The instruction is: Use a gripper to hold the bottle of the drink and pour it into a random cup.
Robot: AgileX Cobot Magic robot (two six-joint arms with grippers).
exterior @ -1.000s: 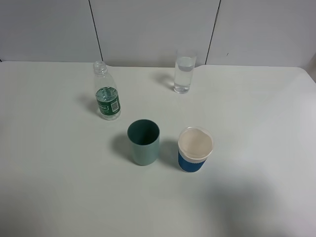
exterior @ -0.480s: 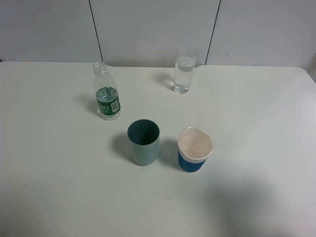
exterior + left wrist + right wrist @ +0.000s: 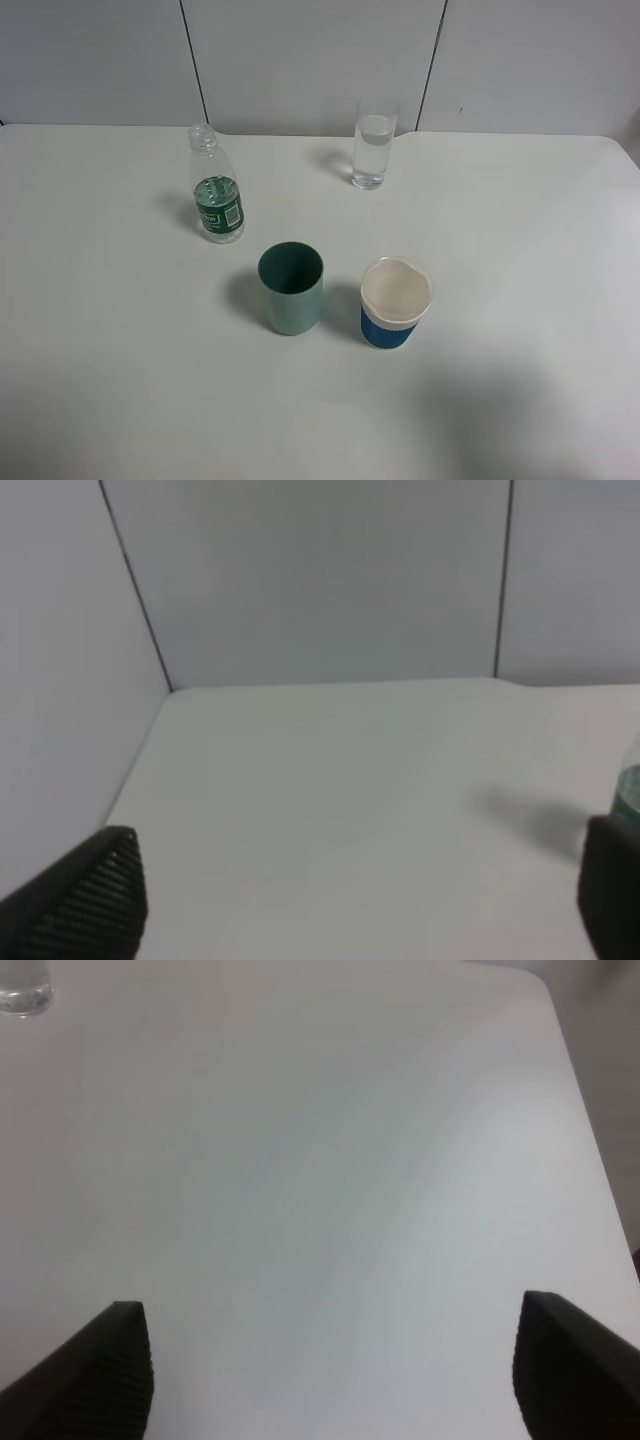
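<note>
The bottle of the drink point(image 3: 217, 195), clear plastic with a green label and no cap, stands upright at the back left of the white table point(image 3: 120, 330). The cup point(image 3: 373, 150), a tall clear glass partly filled with clear liquid, stands at the back centre. Neither arm shows in the exterior view. My left gripper point(image 3: 350, 910) is open above the bare table, and a sliver of the bottle point(image 3: 631, 795) shows beside one dark finger point(image 3: 612, 890). My right gripper point(image 3: 330, 1380) is open too, with nothing between its fingers point(image 3: 95, 1370); the cup's base point(image 3: 22, 995) is far off.
A teal opaque cup point(image 3: 291, 288) and a white paper cup with a blue band point(image 3: 395, 303) stand side by side in front of the bottle and the glass. Grey wall panels point(image 3: 310, 60) close off the table's far edge.
</note>
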